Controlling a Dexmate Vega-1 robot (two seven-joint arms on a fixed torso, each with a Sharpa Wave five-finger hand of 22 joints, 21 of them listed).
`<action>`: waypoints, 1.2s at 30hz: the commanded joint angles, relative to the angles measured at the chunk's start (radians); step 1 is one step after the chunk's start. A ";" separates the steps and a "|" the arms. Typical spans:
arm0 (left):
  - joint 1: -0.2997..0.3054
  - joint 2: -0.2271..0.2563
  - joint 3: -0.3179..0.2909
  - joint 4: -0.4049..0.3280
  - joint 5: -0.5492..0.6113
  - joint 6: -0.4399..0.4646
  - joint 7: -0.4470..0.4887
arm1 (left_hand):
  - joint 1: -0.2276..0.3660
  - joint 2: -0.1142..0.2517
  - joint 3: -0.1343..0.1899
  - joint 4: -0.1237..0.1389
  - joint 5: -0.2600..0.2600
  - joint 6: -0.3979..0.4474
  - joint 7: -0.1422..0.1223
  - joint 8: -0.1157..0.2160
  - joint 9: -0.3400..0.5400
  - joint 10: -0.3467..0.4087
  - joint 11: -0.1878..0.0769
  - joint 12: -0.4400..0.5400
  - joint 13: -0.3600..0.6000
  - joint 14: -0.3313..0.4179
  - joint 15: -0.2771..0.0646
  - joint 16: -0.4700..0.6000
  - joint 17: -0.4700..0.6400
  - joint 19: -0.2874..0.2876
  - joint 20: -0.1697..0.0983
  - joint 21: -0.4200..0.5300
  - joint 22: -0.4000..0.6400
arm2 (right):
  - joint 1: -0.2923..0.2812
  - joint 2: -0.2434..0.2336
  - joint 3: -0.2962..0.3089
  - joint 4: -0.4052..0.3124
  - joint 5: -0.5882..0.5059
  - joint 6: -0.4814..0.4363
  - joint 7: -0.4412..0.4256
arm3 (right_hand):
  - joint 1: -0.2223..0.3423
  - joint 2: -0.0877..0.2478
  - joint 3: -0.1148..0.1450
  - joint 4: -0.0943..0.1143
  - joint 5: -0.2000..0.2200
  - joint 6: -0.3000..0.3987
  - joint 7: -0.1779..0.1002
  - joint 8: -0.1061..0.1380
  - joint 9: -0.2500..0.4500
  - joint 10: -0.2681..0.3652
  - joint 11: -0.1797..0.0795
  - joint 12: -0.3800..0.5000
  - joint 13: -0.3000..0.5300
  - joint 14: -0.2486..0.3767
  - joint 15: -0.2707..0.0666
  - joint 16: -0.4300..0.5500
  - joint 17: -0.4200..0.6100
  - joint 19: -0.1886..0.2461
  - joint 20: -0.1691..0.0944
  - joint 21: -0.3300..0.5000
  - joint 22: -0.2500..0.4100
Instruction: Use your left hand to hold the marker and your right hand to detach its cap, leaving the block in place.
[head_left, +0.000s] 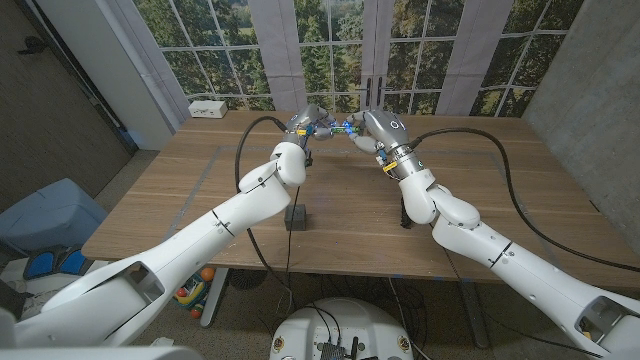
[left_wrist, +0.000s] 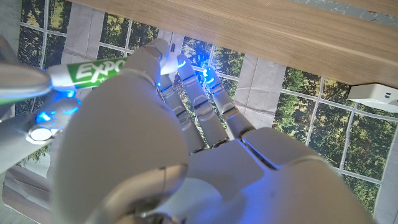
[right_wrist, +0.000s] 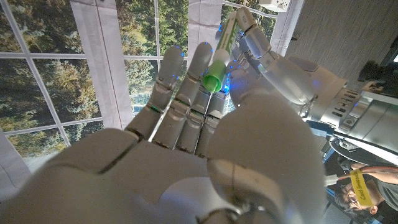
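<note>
Green marker (right_wrist: 225, 38) was raised over the table's (head_left: 500, 200) far side, left hand (head_left: 305, 125) gripping the barrel; right hand (head_left: 378, 128) closed at its cap, seemingly not yet off. Block (head_left: 296, 217) sat untouched.

right hand (right_wrist: 186, 143): fingers at marker's green end | marker (right_wrist: 222, 48): held by left hand (right_wrist: 292, 68)

We see a robot lab or office: a wooden table (head_left: 350, 200) mid-frame, tall windows (head_left: 330, 50) along the top looking onto trees, and grey walls (head_left: 590, 90) at the right.
</note>
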 joint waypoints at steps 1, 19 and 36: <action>0.010 0.008 -0.008 -0.013 -0.005 0.003 0.007 | 0.001 0.012 -0.002 0.004 0.004 0.070 0.066 0.004 0.006 0.256 -0.031 0.003 0.307 0.010 -0.108 -0.002 0.004 -0.001 -0.085 0.006 0.003 | 0.003 -0.010 0.017 0.044 0.060 0.127 -0.069 | 0.077 0.018 0.021 -0.001 0.014 0.024 0.010 0.015 0.012 0.030 0.003 0.023 0.036 0.029 -0.038 0.018 0.026 0.003 -0.163 0.014 0.008; 0.026 0.010 -0.026 0.002 -0.019 -0.034 0.039 | 0.005 0.009 -0.006 0.003 0.009 0.080 0.072 -0.001 0.004 0.266 -0.029 0.001 0.306 0.015 -0.108 -0.005 0.008 0.001 -0.091 0.015 0.003 | 0.007 -0.006 0.065 0.106 0.156 0.225 -0.057 | 0.139 0.010 0.003 0.012 0.023 0.107 0.065 0.043 0.003 0.074 0.062 0.009 0.030 0.065 -0.029 -0.035 -0.087 0.081 -0.165 0.013 -0.007; 0.031 -0.015 -0.025 0.039 0.004 -0.033 0.087 | 0.009 -0.028 -0.007 0.002 0.071 0.119 0.071 0.006 0.033 0.299 -0.023 0.026 0.316 0.028 -0.108 -0.012 0.017 0.026 -0.104 0.036 0.002 | -0.022 -0.018 0.111 0.130 0.181 0.284 -0.123 | 0.143 0.005 -0.003 0.014 0.029 0.103 0.065 0.040 0.002 0.072 0.059 0.002 0.034 0.073 -0.027 -0.046 -0.117 0.095 -0.166 -0.005 -0.012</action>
